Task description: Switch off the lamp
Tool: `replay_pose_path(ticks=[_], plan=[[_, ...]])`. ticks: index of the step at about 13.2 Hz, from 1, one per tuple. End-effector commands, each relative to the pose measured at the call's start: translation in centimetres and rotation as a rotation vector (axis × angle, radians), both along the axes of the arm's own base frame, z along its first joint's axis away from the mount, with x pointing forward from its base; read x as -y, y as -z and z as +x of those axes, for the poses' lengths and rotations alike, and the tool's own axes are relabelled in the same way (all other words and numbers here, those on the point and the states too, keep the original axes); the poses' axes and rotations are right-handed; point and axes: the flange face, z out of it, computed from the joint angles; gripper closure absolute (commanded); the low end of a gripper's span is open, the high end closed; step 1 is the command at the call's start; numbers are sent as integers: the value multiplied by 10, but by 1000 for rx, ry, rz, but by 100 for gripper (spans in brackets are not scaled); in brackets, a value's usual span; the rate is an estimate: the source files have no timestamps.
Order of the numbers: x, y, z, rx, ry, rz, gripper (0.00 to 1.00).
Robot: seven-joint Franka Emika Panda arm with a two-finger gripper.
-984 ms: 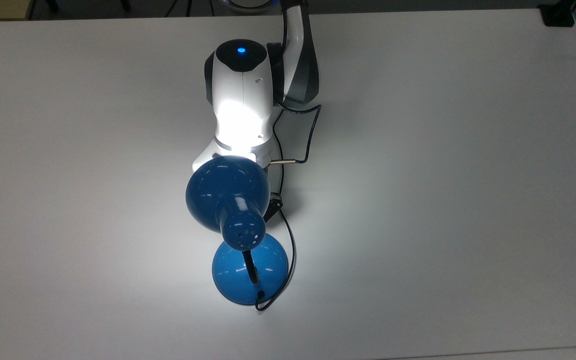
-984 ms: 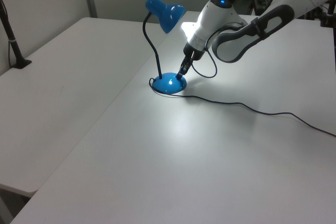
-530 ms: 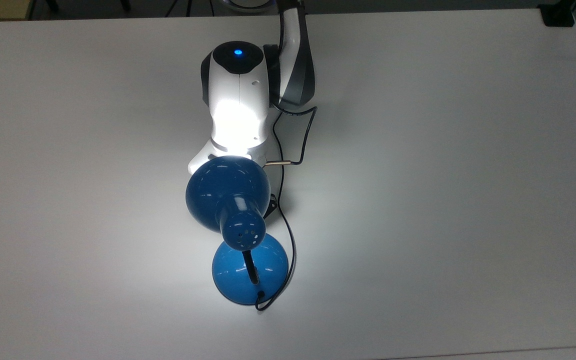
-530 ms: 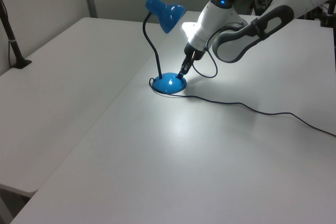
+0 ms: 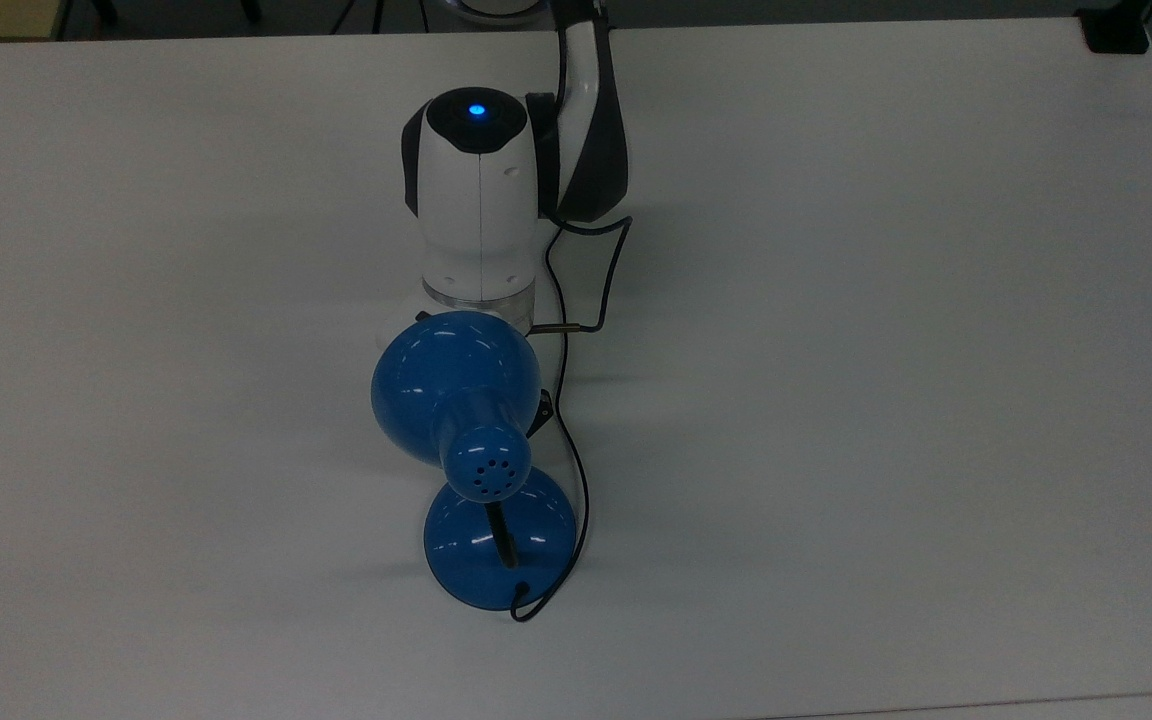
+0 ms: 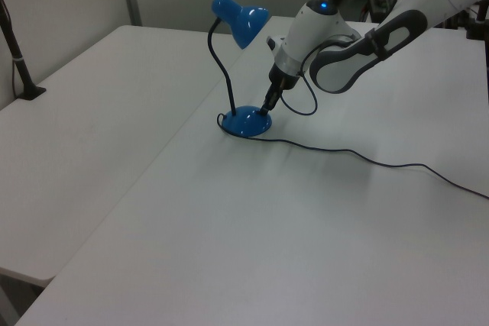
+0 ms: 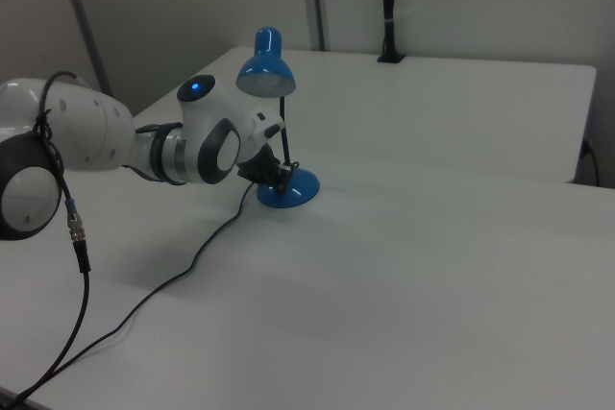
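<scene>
**Pincer at the lamp base, no glow under the shade**

The glossy blue desk lamp (image 6: 243,116) with domed base, black gooseneck and bell shade stands near the middle of the white bench (image 6: 306,250). Its thin black cord (image 6: 367,159) trails off toward the left view's right. The white arm's dark pincer (image 6: 268,107) points down at the base's edge, touching or just beside it; whether its fingers are apart or together cannot be told. No light pool shows on the bench, so the switch step looks done. A good finish would be drawing back from under the shade, then up, clear of cord and gooseneck, without nudging the base.
</scene>
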Motion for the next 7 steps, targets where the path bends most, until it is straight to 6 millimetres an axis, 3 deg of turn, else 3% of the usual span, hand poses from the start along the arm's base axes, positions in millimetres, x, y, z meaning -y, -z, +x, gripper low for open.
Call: replay_pose_path(ticks=[1,3,4,5,6,7], plan=[[-1,16,-2,-10,14,-17,100],[4,-4,-4,5,17,-16,100],[9,-11,-15,-13,32,-11,98],[10,-24,-25,-51,41,-10,73],[14,-35,-33,-129,55,-21,42],[15,-47,-41,-200,63,-32,1]])
